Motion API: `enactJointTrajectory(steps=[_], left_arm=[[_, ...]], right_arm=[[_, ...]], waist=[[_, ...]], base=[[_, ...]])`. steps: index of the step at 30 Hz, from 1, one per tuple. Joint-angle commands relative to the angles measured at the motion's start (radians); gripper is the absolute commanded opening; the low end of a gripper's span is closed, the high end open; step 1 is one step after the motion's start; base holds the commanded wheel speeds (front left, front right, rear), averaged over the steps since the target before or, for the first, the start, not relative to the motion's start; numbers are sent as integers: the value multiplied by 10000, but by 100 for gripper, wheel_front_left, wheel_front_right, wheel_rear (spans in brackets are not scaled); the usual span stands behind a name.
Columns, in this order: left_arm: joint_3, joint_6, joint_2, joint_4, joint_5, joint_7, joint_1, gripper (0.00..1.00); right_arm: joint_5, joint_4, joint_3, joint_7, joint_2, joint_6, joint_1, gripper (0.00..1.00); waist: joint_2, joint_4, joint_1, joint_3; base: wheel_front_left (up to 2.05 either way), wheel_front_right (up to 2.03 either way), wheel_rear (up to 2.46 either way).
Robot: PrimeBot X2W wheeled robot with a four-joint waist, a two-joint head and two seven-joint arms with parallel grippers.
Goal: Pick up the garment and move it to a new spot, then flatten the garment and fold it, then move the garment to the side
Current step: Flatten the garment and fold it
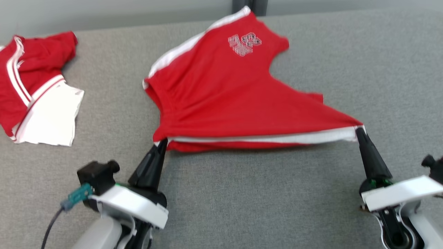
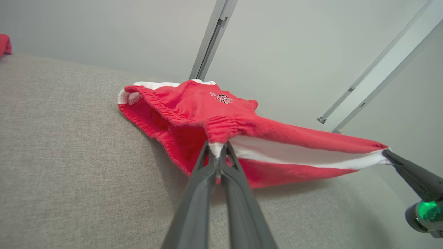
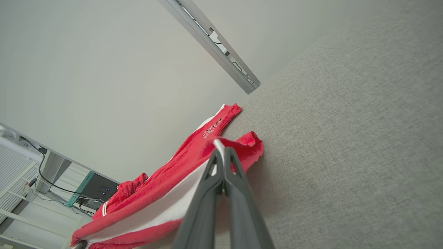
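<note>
The garment (image 1: 228, 93) is a pair of red shorts with white side stripes and a white printed logo, spread over the grey table (image 1: 242, 193). Its near white-striped edge is stretched taut between my two grippers. My left gripper (image 1: 161, 142) is shut on the near left corner, seen close up in the left wrist view as the garment (image 2: 214, 114) pinched by the left gripper (image 2: 218, 148). My right gripper (image 1: 359, 130) is shut on the near right corner; the right wrist view shows the right gripper (image 3: 220, 145) clamped on the garment (image 3: 180, 166). The far part rests on the table.
A second red and white garment (image 1: 34, 93) lies crumpled at the table's far left. A dark post (image 1: 249, 6) stands behind the table's back edge. The right gripper's finger (image 2: 412, 174) shows in the left wrist view.
</note>
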Motion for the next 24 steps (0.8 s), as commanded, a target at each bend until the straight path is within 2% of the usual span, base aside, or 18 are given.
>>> enactJointTrajectory(steps=[1,8,14,24], left_arm=[[108,171,7,-266,-50,-57,419,0],[265,618,109,-1305,-75,-78,1904,0],[248,880,330,-1956,29,-82,2705,0],[-13,1257,691,-3200,61,313,3547,0]], right_arm=[[26,-233,-120,-46,-135,5,419,0],[-272,-1323,-646,210,-211,5,2007,0],[-588,-2108,-1187,577,-18,5,2921,0],[-1458,-3480,-2435,1672,704,5,3878,0]], waist=[[0,31,0,-583],[0,94,0,-1504],[0,69,0,-1777],[0,220,0,-1813]], base=[[0,0,0],[0,0,0],[0,0,0],[0,0,0]])
